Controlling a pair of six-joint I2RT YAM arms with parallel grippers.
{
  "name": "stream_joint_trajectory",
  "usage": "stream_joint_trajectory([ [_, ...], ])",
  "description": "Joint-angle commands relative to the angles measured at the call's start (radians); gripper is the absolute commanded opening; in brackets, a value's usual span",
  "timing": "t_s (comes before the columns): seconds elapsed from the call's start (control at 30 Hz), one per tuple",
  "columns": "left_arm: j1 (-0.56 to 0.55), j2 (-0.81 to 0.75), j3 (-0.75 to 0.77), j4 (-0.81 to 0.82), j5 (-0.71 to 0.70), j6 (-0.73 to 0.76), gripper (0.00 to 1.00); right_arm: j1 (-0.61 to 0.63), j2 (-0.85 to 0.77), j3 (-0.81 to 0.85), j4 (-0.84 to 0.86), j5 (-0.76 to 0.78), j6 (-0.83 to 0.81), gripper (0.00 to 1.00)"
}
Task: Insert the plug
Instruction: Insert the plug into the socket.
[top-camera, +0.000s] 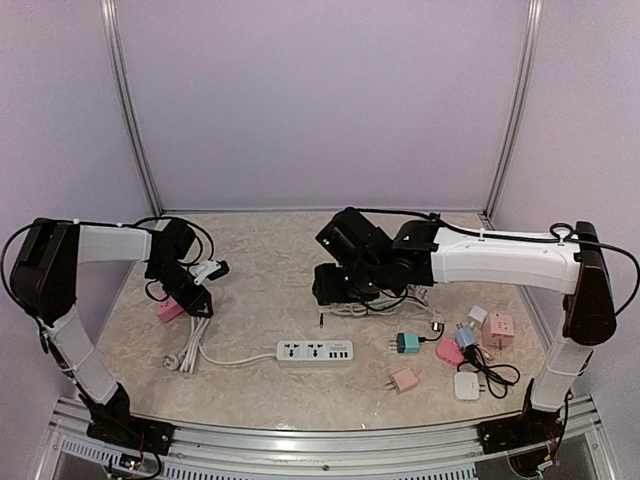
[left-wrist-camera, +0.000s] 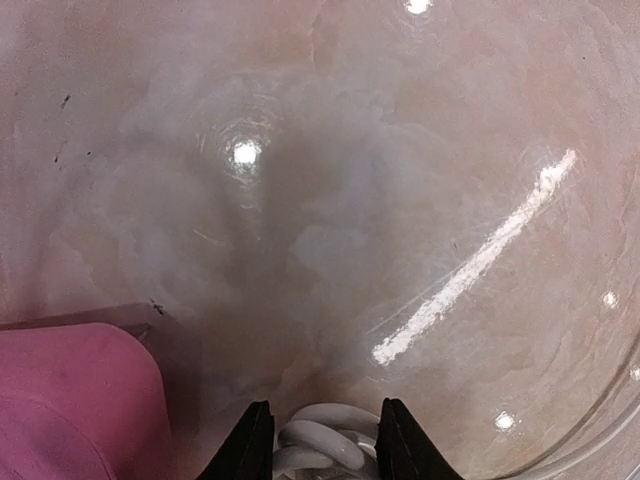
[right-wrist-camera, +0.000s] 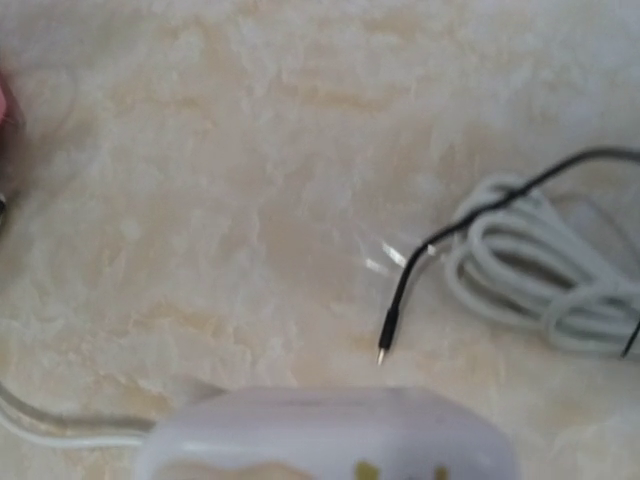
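The white power strip (top-camera: 315, 352) lies at the front middle of the table. My right gripper (top-camera: 335, 290) hovers behind it. In the right wrist view a white plug (right-wrist-camera: 330, 435) with brass pins fills the bottom edge and hides the fingers, so it sits in the jaws. My left gripper (top-camera: 195, 300) is low over the table at the left. Its black fingers (left-wrist-camera: 250, 445) press both sides of a coiled white cable (left-wrist-camera: 325, 435). A pink plug (left-wrist-camera: 70, 400) lies just left of them.
A loose black cable tip (right-wrist-camera: 385, 335) and a white cord bundle (right-wrist-camera: 540, 280) lie under the right arm. At the right front sit a teal plug (top-camera: 408, 343), a pink adapter (top-camera: 404, 380), a white charger (top-camera: 467, 386) and a pink cube (top-camera: 498, 329).
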Motion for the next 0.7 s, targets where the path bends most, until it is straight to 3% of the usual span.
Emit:
stream_joint_trajectory([
  [0.0, -0.005, -0.055, -0.102, -0.028, -0.020, 0.016, 0.34, 0.062, 0.029, -0.021, -0.002, 0.086, 0.106, 0.00],
  [0.13, -0.008, -0.106, -0.179, -0.043, -0.056, 0.026, 0.33, 0.106, 0.062, 0.017, -0.102, 0.138, 0.158, 0.00],
  [0.43, -0.034, -0.219, -0.262, -0.068, -0.042, 0.032, 0.34, 0.148, 0.137, 0.041, -0.163, 0.053, 0.254, 0.00],
  [0.67, -0.025, -0.285, -0.225, -0.079, -0.031, 0.033, 0.60, 0.148, 0.213, 0.136, -0.177, 0.018, 0.209, 0.00],
])
